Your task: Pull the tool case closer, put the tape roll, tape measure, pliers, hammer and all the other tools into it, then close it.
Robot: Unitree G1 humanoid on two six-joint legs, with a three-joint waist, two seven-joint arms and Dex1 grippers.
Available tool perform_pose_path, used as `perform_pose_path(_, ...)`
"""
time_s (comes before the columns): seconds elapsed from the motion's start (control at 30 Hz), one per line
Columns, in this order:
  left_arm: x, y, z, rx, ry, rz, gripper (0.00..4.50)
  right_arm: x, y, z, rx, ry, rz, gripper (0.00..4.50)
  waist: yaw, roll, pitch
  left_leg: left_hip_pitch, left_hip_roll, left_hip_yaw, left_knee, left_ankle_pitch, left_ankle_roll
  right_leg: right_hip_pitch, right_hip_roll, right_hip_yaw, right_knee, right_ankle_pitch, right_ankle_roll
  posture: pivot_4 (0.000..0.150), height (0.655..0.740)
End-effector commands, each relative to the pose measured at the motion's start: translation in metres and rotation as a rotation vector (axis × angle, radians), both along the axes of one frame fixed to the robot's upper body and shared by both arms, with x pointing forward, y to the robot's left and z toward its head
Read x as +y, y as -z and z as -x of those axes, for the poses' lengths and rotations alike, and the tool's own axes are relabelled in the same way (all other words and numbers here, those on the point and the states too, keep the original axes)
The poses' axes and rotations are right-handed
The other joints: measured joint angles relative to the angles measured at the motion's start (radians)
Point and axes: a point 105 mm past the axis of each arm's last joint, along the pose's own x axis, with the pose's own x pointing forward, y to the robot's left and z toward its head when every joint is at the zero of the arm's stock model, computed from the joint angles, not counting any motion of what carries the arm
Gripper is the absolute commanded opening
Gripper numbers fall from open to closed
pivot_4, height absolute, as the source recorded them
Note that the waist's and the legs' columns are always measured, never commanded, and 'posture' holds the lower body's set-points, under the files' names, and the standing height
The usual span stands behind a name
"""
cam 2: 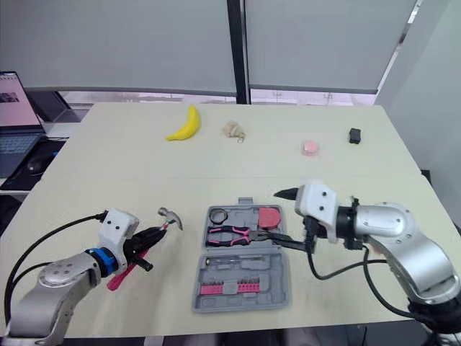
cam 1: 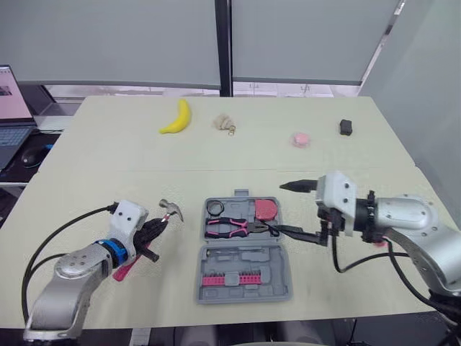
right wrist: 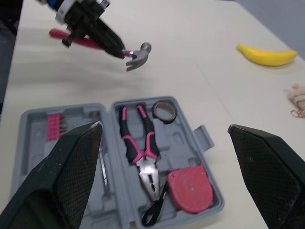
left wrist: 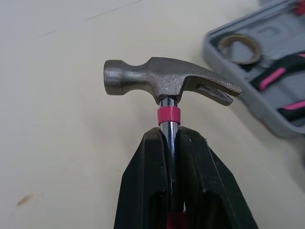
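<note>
The grey tool case (cam 1: 276, 290) lies open at the table's front centre. Its far half holds the tape roll (cam 1: 215, 208), the pink-handled pliers (cam 1: 229, 228) and the red tape measure (cam 1: 267, 209). My left gripper (cam 1: 155, 231) is shut on the hammer's shaft just below the steel head (left wrist: 167, 81). It holds the hammer tilted above the table, left of the case, with the pink handle (cam 1: 124, 272) trailing back. My right gripper (cam 1: 277, 208) stands open at the case's right edge, its fingers (right wrist: 71, 167) spread wide over the tape measure (right wrist: 190, 188).
Pink screwdriver bits (cam 1: 230, 277) sit in the case's near half. At the back of the table lie a banana (cam 1: 178, 118), a small beige item (cam 1: 224, 123), a pink round object (cam 1: 300, 139) and a small black object (cam 1: 346, 127). A laptop (cam 1: 13, 101) sits off the far left.
</note>
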Motion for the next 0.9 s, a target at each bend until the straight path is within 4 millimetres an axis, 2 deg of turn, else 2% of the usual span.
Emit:
perform_pose_path(0.03, -0.044, -0.021, 0.019, -0.028, 0.362, -0.009, 0.08, -0.010, -0.013, 0.015, -0.021, -0.059, 0.032, 4.50, 0.001, 0.001, 0.000, 0.000, 0.000, 0.000, 0.000, 0.000, 0.000, 0.000, 0.000, 0.001, 0.000, 0.000, 0.000, 0.150, 0.7274)
perform_pose_path(0.13, -0.059, -0.018, 0.023, -0.008, 0.490, -0.051, 0.08, -0.018, -0.011, 0.021, 0.005, -0.062, 0.078, 4.50, 0.001, 0.001, 0.000, 0.001, 0.000, 0.002, 0.000, 0.000, 0.000, 0.000, -0.001, 0.001, 0.000, 0.000, 0.000, 0.150, 0.7274)
perform_pose_path(0.2, -0.076, -0.013, 0.026, 0.003, 0.582, -0.073, 0.08, -0.026, -0.007, 0.026, 0.031, -0.051, 0.120, 4.50, 0.000, 0.001, 0.000, 0.001, 0.000, 0.003, 0.000, 0.000, 0.000, 0.000, 0.001, 0.001, 0.000, 0.000, 0.000, 0.150, 0.7274)
perform_pose_path(0.47, -0.123, 0.010, 0.034, 0.013, 0.807, -0.165, 0.08, -0.044, 0.006, 0.043, 0.107, -0.020, 0.209, 4.50, -0.006, 0.001, 0.000, 0.000, 0.001, 0.002, 0.000, 0.000, 0.000, 0.000, 0.003, 0.002, 0.000, 0.000, 0.001, 0.150, 0.7274)
perform_pose_path(0.6, -0.142, 0.014, 0.024, -0.014, 0.828, -0.203, 0.08, -0.050, 0.005, 0.048, 0.136, -0.022, 0.227, 4.50, -0.005, 0.000, 0.001, 0.000, 0.000, 0.002, 0.001, 0.000, 0.000, 0.001, 0.003, 0.002, 0.000, 0.000, 0.002, 0.150, 0.7274)
perform_pose_path(0.9, -0.179, 0.025, 0.035, 0.057, 0.880, -0.238, 0.08, -0.055, 0.003, 0.049, 0.157, -0.041, 0.254, 4.50, -0.010, 0.000, 0.001, 0.001, 0.000, 0.001, 0.001, 0.000, 0.000, 0.001, 0.005, 0.002, 0.000, 0.001, 0.003, 0.150, 0.7274)
